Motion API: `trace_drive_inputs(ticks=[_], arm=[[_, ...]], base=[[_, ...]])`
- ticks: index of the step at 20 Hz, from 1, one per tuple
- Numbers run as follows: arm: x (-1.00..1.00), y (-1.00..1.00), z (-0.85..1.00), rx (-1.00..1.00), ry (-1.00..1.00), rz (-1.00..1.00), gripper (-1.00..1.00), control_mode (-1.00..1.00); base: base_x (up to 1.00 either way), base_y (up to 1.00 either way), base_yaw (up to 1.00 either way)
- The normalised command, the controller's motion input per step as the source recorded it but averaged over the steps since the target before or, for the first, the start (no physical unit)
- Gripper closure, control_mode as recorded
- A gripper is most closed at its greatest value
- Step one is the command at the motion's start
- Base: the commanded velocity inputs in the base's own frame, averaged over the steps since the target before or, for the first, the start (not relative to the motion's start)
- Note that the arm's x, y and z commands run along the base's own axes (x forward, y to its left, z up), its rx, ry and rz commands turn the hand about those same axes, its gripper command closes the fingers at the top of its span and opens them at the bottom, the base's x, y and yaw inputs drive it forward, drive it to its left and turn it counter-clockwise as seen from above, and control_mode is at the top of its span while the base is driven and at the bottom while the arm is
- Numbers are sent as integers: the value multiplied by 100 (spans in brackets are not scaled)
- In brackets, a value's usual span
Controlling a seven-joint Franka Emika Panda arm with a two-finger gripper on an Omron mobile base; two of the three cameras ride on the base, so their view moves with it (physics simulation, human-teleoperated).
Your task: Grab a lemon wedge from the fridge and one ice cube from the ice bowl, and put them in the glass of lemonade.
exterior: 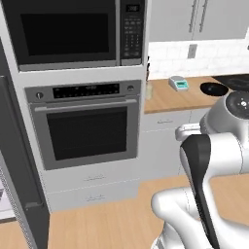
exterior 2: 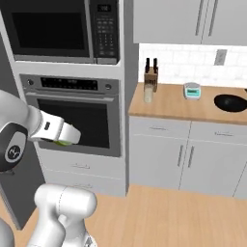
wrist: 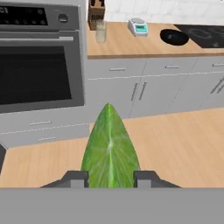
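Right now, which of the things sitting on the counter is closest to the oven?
The glass of lemonade, just in front of the knife block at the counter's oven end. The kitchen scale and the black bowl sit farther along.

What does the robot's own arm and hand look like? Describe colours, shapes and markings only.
The arm is built of rounded glossy white segments with dark grey-black bands at the joints. One joint cap is a dark disc with a white logo. The hand ends in two small dark grey finger tips. No loose cables show.
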Motion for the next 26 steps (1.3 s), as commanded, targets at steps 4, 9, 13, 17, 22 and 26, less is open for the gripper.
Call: trace_drive_inputs(ticks=[4,9,13,17,22,26], arm=[[0,0,0,0,0,0,100,100],[0,0,0,0,0,0,100,100],[0,0,0,0,0,0,100,100],[0,0,0,0,0,0,100,100],[0,0,0,0,0,0,100,100],[0,0,0,0,0,0,100,100]], base=[[56,-100,-23],[70,-100,-31],[81,-100,-29],[100,-100,-7],[100,-100,0],[100,-100,5]])
